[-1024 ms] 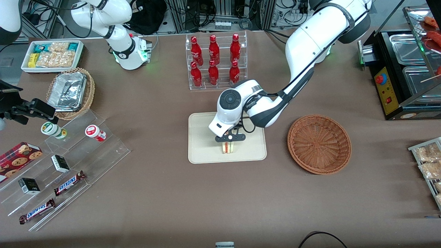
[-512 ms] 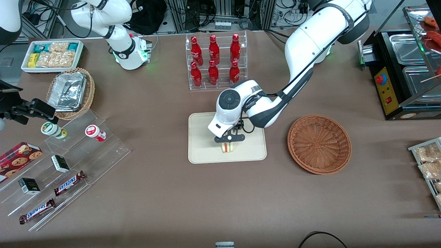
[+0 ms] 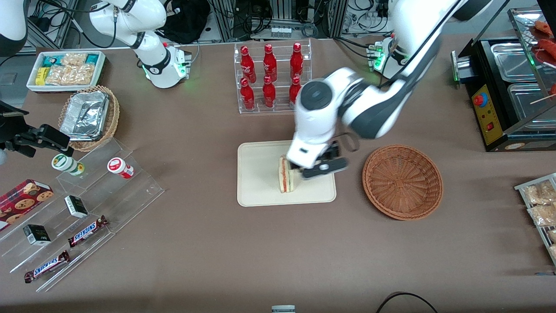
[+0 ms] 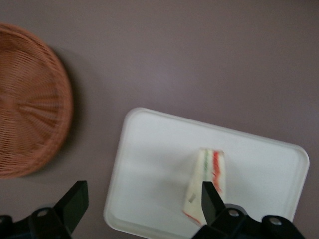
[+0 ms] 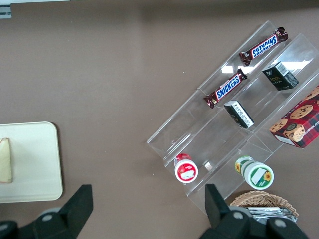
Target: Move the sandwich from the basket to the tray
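Observation:
The sandwich (image 3: 286, 175) stands on its edge on the cream tray (image 3: 260, 182), with its red and green filling facing up. My left gripper (image 3: 323, 167) is open and raised above the tray, between the sandwich and the round reddish-brown basket (image 3: 402, 181). The basket holds nothing. In the left wrist view the sandwich (image 4: 207, 179) lies on the tray (image 4: 159, 159), free of both black fingers (image 4: 75, 199), with the gripper (image 4: 142, 201) spread wide above the tray's rim and the basket (image 4: 30, 99) off to one side. The right wrist view catches the tray (image 5: 35, 164) and a sliver of the sandwich (image 5: 5, 159).
A clear rack of red bottles (image 3: 271, 76) stands farther from the camera than the tray. Toward the parked arm's end are a stepped acrylic shelf of snacks (image 3: 87, 204), a tan basket with foil trays (image 3: 89, 115) and a white bin (image 3: 65, 69). A black appliance (image 3: 508, 87) sits at the working arm's end.
The gripper was shut on the sandwich low on the tray. It has let go, opened, risen and swung toward the basket, and the sandwich stays on the tray.

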`<action>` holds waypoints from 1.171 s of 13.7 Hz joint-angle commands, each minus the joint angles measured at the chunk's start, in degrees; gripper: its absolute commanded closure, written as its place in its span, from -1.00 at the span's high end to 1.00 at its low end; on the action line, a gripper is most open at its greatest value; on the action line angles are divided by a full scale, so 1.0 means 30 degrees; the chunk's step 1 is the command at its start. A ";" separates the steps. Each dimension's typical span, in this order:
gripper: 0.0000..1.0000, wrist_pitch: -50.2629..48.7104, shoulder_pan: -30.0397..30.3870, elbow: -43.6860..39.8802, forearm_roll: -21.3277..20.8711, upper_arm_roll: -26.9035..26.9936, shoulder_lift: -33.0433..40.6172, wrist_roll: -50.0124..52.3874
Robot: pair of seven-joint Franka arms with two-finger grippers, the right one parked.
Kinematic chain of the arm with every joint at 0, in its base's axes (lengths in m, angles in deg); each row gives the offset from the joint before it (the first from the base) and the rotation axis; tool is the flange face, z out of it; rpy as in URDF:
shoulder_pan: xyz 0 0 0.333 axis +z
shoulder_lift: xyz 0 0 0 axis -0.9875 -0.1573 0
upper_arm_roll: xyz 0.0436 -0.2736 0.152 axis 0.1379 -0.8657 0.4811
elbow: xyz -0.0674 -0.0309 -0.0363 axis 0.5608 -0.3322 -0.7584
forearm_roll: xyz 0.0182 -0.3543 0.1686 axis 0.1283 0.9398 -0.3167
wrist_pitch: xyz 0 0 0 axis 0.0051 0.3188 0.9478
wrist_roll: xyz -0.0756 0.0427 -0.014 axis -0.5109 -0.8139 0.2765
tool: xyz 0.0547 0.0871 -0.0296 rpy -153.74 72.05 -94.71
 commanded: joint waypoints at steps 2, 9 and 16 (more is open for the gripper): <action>1.00 -0.1833 0.2673 0.2562 0.1907 -0.0050 0.4324 -0.1254; 1.00 -0.7197 0.8503 0.2444 0.5662 0.0154 0.7842 -1.3086; 1.00 -0.8346 0.4055 0.1543 0.6983 0.8885 0.8552 -2.1680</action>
